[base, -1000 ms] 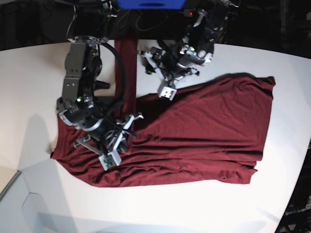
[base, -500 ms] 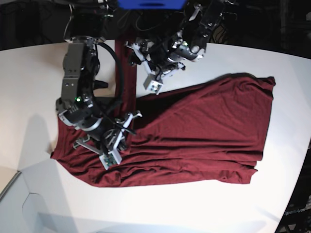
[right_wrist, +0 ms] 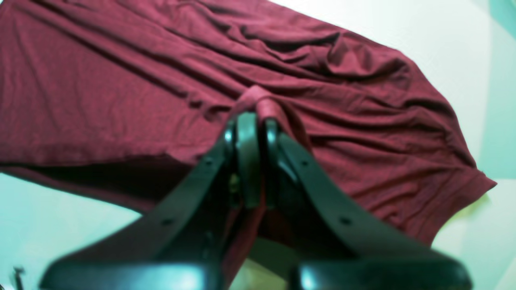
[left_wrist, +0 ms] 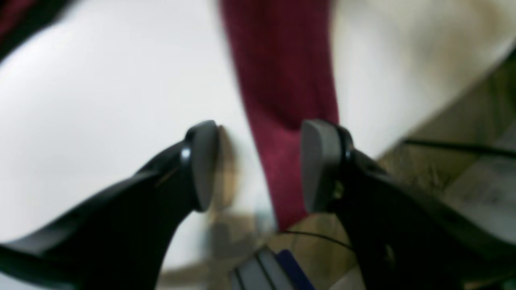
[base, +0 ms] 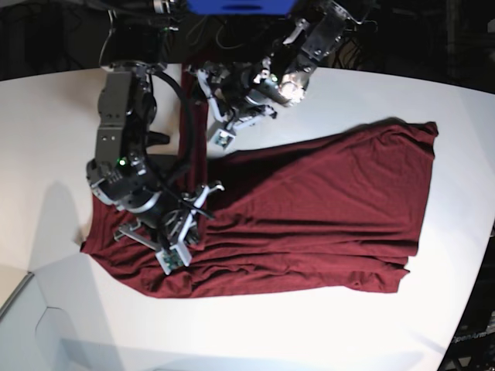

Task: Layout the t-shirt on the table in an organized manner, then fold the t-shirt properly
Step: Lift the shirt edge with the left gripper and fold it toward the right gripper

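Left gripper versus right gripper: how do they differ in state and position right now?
The left gripper is open and holds nothing; the right gripper is shut on a pinched fold of the t-shirt. The left hangs over a narrow strip by the table edge; the right sits on the main spread. Both have dark fingers.

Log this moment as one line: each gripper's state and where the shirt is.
left gripper: open, over shirt strip at far table edge | right gripper: shut on t-shirt fold | t-shirt: spread, wrinkled
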Controlling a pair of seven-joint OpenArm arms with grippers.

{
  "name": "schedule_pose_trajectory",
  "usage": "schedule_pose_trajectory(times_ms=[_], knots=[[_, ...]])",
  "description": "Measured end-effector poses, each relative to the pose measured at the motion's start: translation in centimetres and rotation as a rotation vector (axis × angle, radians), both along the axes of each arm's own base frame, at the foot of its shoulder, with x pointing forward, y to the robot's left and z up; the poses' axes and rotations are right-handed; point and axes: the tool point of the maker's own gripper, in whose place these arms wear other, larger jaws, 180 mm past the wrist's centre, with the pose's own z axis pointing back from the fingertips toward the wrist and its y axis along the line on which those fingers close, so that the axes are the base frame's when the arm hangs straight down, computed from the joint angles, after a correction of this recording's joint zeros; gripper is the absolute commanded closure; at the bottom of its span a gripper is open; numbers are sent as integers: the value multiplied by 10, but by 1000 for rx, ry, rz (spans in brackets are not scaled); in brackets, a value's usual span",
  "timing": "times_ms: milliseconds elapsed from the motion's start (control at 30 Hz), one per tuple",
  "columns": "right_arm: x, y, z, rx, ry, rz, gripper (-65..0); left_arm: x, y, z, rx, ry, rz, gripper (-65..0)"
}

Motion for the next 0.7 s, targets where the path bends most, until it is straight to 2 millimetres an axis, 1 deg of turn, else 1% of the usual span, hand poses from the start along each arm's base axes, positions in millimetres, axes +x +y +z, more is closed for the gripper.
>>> schedule_pose_trajectory(times_ms=[33, 100, 167, 267, 367, 467, 533, 567, 600, 667, 700], knots=[[0, 0, 0, 0, 0, 0, -9, -1, -3, 1, -2, -2, -14, -327], [0, 0, 0, 1, -1, -1, -9, 5, -6, 5, -1, -24, -30, -327], [0, 0, 0, 0, 0, -1, -9, 10, -6, 7, 1, -39, -30, -327], [0, 0, 1, 1, -4, 0, -9, 9, -6, -2, 20, -21, -37, -326], [0, 0, 1, 1, -3, -1, -9, 16, -10, -4, 9, -19, -35, -325], [0, 0, 1, 2, -3, -1, -9, 19, -16, -7, 2, -15, -29, -325], [0, 0, 1, 2, -3, -1, -9, 20, -19, -7, -1, -21, -39, -309], [0, 0, 1, 2, -3, -1, -9, 19, -21, -7, 8, -28, -57, -275], [0, 0, 1, 2, -3, -1, -9, 18, -23, -8, 20, -38, -83, -227], [0, 0, 1, 2, -4, 0, -9, 12, -29, -8, 37, -42, -132, -115], [0, 0, 1, 1, -3, -1, -9, 9, -31, -8, 40, -42, -145, -48]])
